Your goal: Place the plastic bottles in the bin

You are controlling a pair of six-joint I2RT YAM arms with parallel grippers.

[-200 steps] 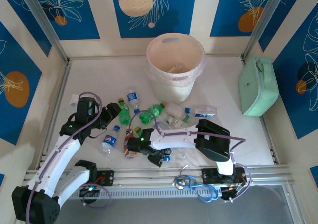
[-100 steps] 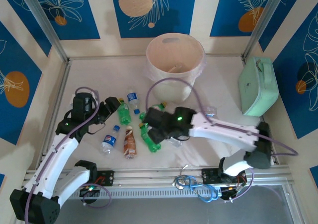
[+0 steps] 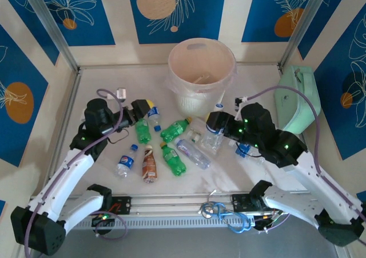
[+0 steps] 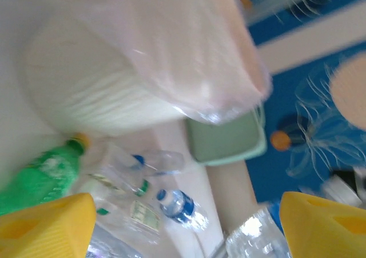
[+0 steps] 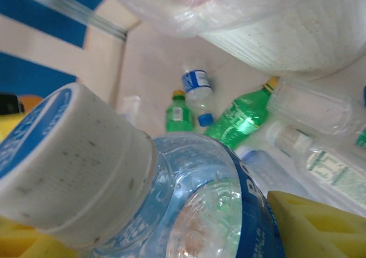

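Observation:
Several plastic bottles lie in front of the bin (image 3: pixel 197 100): green ones (image 3: pixel 173 159), a red-labelled one (image 3: pixel 149 163), a blue-labelled one (image 3: pixel 126 161) and clear ones (image 3: pixel 193 153). My right gripper (image 3: pixel 214 126) hangs right of the pile, near the bin's base, shut on a clear bottle with a white cap and blue label (image 5: pixel 217 212), which sits between its yellow fingers (image 5: pixel 320 223). My left gripper (image 3: pixel 147 106) stands open at the pile's left end, beside a blue-labelled bottle (image 3: pixel 153 116). In the left wrist view, clear bottles (image 4: pixel 177 206) lie beyond its spread fingers (image 4: pixel 51 223), with the bin (image 4: pixel 143 69) above.
A mint-green case (image 3: pixel 297 98) leans at the right wall. Patterned blue walls and metal posts enclose the table on three sides. Cables and a rail run along the near edge. Open tabletop lies left of the bin.
My right arm has swung from the near middle of the pile back toward the bin, carrying a bottle. My left gripper has shifted farther and opened wider.

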